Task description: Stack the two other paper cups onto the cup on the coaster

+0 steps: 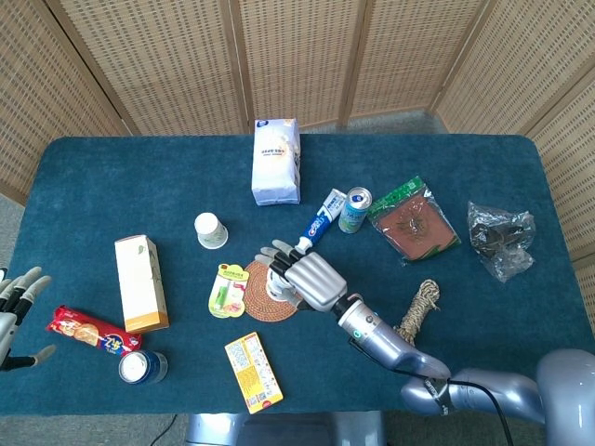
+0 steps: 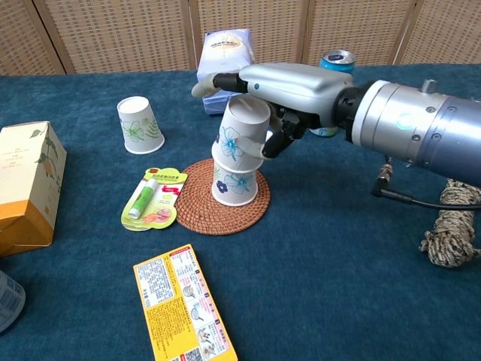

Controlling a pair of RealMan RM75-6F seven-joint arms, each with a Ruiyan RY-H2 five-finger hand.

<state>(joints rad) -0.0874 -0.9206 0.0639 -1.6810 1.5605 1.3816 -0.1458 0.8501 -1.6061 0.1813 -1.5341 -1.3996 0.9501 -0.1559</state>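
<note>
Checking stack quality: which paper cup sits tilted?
The upper cup of the stack, under the right hand; the cup on the coaster and the lone cup stand straight.

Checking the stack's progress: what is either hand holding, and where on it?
The right hand holds the tilted upper paper cup by its sides; the left hand holds nothing.

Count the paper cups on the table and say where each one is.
3. One cup stands upside down on the coaster; a second sits tilted on it, under the right hand; a third stands apart, further left.
</note>
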